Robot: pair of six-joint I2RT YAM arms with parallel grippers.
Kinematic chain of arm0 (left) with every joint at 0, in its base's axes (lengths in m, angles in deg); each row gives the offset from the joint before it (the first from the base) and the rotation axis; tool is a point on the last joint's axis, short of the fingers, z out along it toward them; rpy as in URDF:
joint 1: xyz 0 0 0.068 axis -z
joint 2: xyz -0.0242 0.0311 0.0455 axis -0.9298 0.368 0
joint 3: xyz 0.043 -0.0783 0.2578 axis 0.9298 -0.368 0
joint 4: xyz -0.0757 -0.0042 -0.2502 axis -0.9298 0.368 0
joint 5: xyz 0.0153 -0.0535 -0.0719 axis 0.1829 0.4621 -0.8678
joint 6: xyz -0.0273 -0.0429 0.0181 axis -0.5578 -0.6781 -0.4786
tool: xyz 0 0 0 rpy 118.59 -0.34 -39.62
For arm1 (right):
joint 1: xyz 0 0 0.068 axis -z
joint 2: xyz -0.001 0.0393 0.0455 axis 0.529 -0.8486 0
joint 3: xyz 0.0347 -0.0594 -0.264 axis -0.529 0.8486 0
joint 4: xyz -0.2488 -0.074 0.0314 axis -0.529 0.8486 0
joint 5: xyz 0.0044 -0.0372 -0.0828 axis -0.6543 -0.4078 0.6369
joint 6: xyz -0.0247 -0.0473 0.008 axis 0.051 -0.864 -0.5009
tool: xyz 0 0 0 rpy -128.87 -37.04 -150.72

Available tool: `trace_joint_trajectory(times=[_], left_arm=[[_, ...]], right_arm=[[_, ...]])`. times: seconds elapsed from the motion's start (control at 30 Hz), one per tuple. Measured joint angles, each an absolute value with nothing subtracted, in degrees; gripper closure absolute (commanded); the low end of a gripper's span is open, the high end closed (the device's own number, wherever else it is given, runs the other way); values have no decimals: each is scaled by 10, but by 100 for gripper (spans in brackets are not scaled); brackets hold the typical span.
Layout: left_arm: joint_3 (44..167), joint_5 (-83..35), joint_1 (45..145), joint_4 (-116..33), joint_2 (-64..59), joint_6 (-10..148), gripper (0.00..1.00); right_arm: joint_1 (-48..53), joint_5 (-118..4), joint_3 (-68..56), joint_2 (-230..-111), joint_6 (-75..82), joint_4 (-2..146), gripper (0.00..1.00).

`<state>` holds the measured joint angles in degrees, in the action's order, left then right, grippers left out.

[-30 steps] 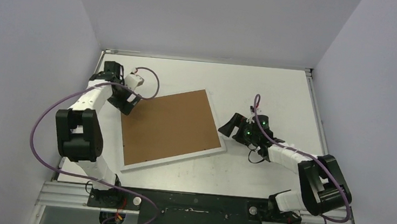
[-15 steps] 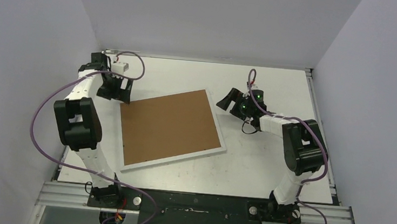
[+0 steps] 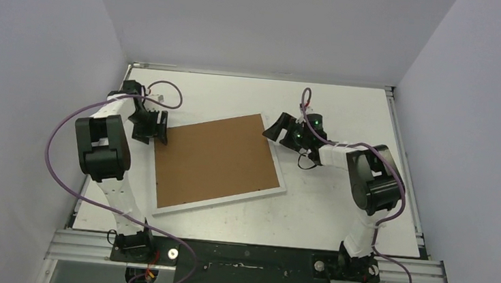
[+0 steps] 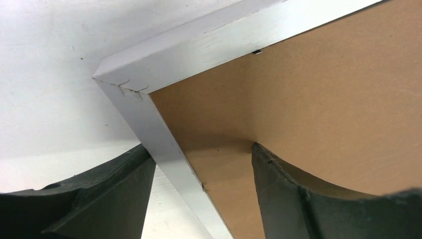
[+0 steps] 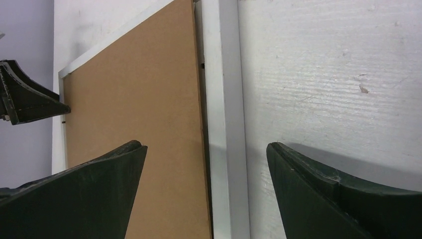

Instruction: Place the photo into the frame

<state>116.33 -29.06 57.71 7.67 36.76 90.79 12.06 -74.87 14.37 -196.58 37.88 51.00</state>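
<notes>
**Frame lies back-up, an open gripper at each far corner**

Bases of the two arms sit bolted at the near edge of the white table [image 3: 337,217]. Just beyond them, left of centre, the frame [image 3: 217,160] lies flat and turned at a slant, its near-left corner closest to the bases. Its back faces up: a brown backing board [image 4: 323,99] bordered by a thin white rail [image 4: 164,144].

At the frame's far-left corner is the left gripper [image 3: 163,128]. Its wrist view shows the jaws apart and astride the left rail, one finger [image 4: 109,199] over bare table, the other over the board. The gap is wider than the rail, and nothing is clamped.

Across the board, at the far-right corner, is the right gripper [image 3: 271,128]. It too has its jaws spread wide, and the right rail [image 5: 226,124] runs between them. One finger is above the board and the other above the tabletop. Whether either gripper's fingertips touch the surface below cannot be told.

Farther off, bare table runs to the grey back wall [image 3: 264,26].
</notes>
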Motion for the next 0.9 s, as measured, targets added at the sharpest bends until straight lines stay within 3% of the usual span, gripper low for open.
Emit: trace_joint_trajectory(times=[0.2,0.4,0.63,0.9], left_arm=[[1171,-292,574,76,374,902,39],[1177,-292,574,75,378,900,53],[1178,-289,574,71,378,901,62],[1186,-274,581,70,378,902,64]], right_arm=[[119,-766,133,-1999,381,493,2],[109,-773,131,-2001,382,491,2],[102,-778,131,-2001,380,491,2],[95,-774,186,-1966,382,467,2]])
